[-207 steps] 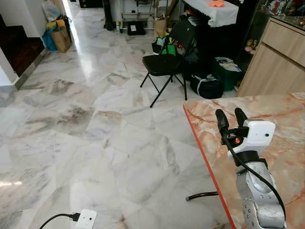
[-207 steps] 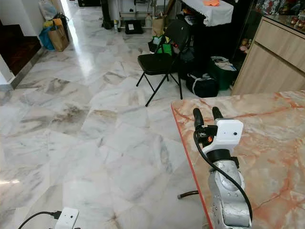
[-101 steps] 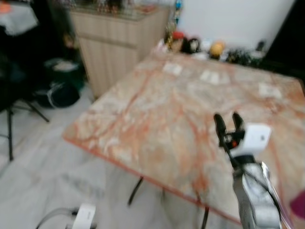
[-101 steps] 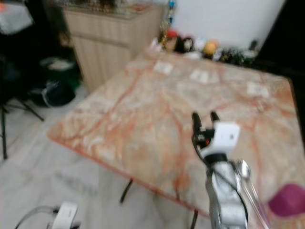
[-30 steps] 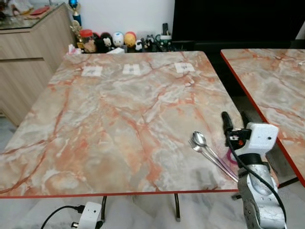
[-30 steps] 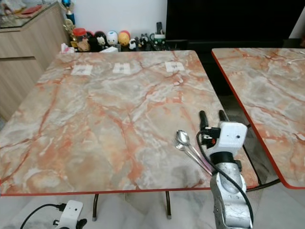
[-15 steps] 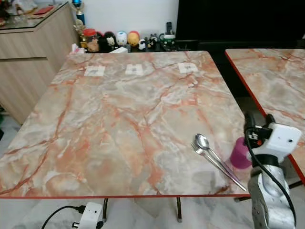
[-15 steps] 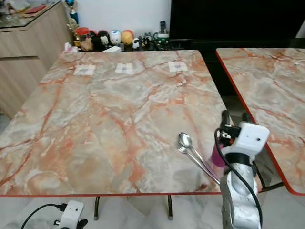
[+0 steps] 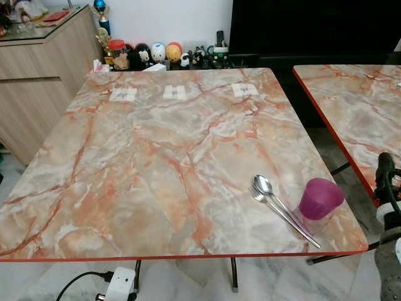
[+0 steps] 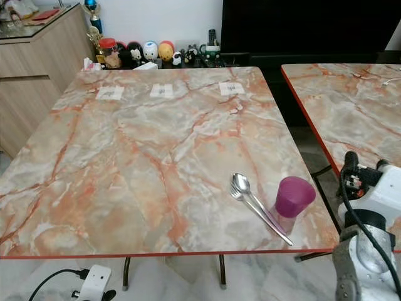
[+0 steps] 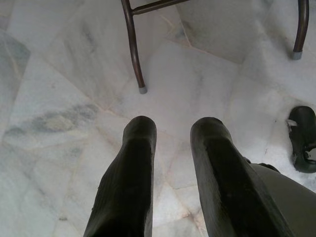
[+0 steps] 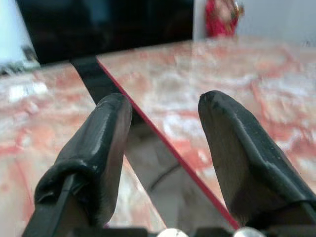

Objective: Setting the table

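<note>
A purple cup [image 10: 294, 195] stands near the front right corner of the marble table [image 9: 156, 157]. A metal spoon [image 10: 240, 183] and a fork lie side by side just left of the cup, handles toward the corner. My right gripper [image 10: 363, 164] is raised to the right of the table, past its red edge, open and holding nothing. In the right wrist view its fingers [image 12: 103, 143] frame the gap between the two tables. My left gripper [image 11: 170, 128] hangs open over the floor.
A second marble table [image 9: 357, 100] stands to the right across a narrow gap. Figurines [image 9: 156, 53] line the far edge, and three paper labels [image 9: 175, 92] lie near them. A wooden sideboard [image 9: 37, 81] is at left.
My right arm has swung to the right, off the table's front corner, so the purple cup now shows in full. The spoon, fork and cup have stayed in place.
</note>
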Controlling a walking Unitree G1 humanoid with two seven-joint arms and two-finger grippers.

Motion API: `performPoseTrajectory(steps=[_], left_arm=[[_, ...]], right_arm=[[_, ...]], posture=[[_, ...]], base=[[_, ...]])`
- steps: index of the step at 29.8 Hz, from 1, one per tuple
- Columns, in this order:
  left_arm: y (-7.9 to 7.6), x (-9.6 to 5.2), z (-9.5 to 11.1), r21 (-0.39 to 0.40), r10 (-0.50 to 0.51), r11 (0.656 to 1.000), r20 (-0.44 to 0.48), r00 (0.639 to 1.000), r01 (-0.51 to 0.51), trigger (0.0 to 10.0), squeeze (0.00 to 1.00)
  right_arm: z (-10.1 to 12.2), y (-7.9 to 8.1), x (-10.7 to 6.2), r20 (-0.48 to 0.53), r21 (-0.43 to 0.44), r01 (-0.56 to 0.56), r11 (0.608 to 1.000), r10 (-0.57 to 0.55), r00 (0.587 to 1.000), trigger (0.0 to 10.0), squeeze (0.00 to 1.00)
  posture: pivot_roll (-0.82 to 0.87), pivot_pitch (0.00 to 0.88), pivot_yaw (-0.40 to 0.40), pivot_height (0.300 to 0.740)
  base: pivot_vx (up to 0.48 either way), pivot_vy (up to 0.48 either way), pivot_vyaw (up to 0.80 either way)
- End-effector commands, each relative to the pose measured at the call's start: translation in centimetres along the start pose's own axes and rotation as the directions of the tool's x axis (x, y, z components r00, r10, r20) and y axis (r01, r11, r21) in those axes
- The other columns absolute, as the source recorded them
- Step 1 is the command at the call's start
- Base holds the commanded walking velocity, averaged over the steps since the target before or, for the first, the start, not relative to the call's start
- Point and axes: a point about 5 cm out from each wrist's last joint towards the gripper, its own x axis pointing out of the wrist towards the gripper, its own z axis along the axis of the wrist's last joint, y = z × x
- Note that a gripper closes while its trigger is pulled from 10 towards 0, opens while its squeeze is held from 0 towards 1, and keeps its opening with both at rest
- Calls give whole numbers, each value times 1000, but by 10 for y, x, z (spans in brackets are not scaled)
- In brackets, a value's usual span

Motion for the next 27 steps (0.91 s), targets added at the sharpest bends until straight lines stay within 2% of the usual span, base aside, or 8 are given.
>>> performPoseTrajectory(steps=[1, 8, 9, 10, 13, 14, 15, 27], left_arm=[[0, 0, -2, 9, -5, 1000, -13, 1000, 6, 10000, 0], [2, 0, 1, 11, 0, 1000, -5, 1000, 0, 10000, 0], [3, 0, 1, 12, 2, 1000, -4, 1000, -2, 10000, 0], [4, 0, 1, 13, 3, 1000, -5, 1000, -3, 10000, 0], [6, -1, -2, 15, 8, 1000, -15, 1000, -8, 10000, 0], [7, -1, -3, 17, 8, 1000, -18, 1000, -8, 10000, 0], [7, -1, -3, 18, 9, 1000, -19, 1000, -8, 10000, 0], [8, -1, -3, 31, 8, 1000, -19, 1000, -8, 10000, 0]], right_arm=[[-1, -6, 2, -51, 89, 50, 995, -46, 998, 10000, 0], [-10, -9, 9, -145, 110, 52, 993, -36, 989, 10000, 0], [-14, -5, 10, -176, 113, 21, 993, -1, 984, 10000, 816], [-16, -3, 9, -194, 112, 2, 994, 19, 981, 10000, 1000], [-26, 6, 9, -257, 127, -53, 990, 85, 963, 10000, 1000], [-32, 10, 9, -288, 128, -77, 989, 111, 951, 10000, 404], [-35, 12, 10, -299, 130, -85, 988, 121, 947, 10000, 0], [-39, 18, 14, -328, 171, -94, 981, 147, 933, 10000, 0]], posture=[[-5, 0, 8, 740], [6, 0, 6, 740], [9, 0, 5, 740], [10, 0, 6, 740], [11, 0, 9, 740], [12, 0, 9, 740], [14, 0, 9, 740], [18, 0, 13, 740]], base=[[0, 0, 0], [0, 0, 0], [0, 0, 0], [0, 0, 0], [0, 0, 0], [0, 0, 0], [0, 0, 0], [0, 0, 0]])
